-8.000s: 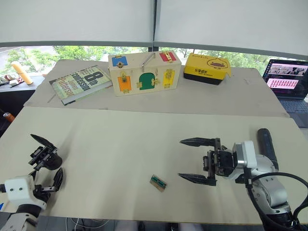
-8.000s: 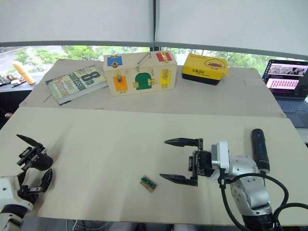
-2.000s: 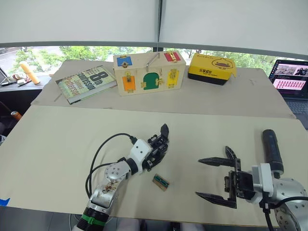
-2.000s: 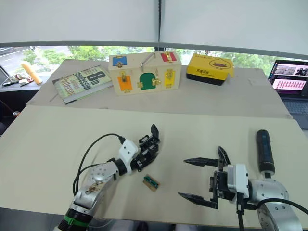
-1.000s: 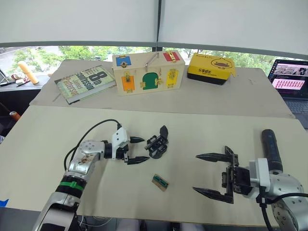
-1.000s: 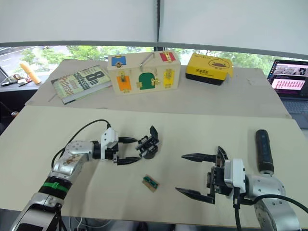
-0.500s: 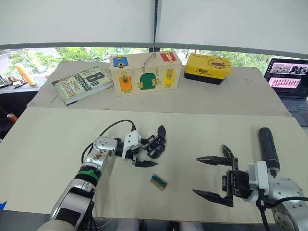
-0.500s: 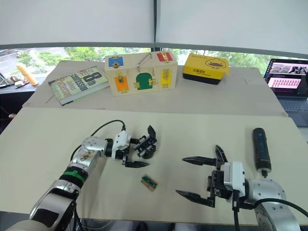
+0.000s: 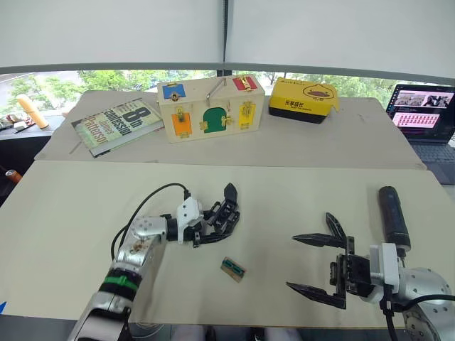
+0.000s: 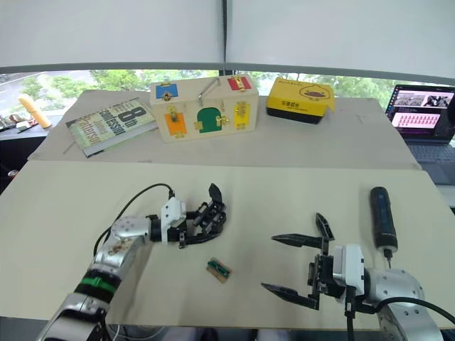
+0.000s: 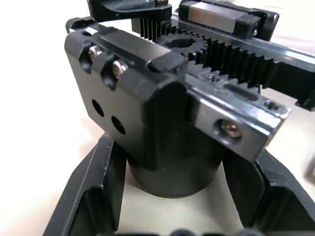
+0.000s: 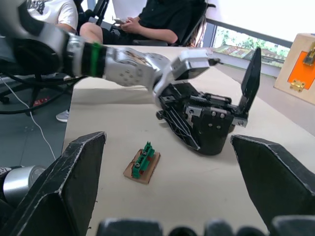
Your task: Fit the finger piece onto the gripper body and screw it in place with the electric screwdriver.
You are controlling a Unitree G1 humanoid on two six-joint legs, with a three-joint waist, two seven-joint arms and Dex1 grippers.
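early stage. left gripper [image 9: 208, 229] has its fingers closed around the gripper body [image 9: 225, 212] at table centre. right gripper [image 9: 318, 271] spread wide, empty. electric screwdriver [image 9: 392, 214] lies untouched at right. no fitting or screwing visible yet.

The pale bench [image 9: 71, 206] carried the gripper body [image 9: 225, 211] near its middle, a small green-topped part [image 9: 233, 268] just in front of it, and the electric screwdriver [image 9: 392, 216] well apart at the right. Behind lay a book [image 9: 117, 124], a wooden latch box [image 9: 211, 108], a yellow box [image 9: 304, 100] and a laptop [image 9: 422, 121].
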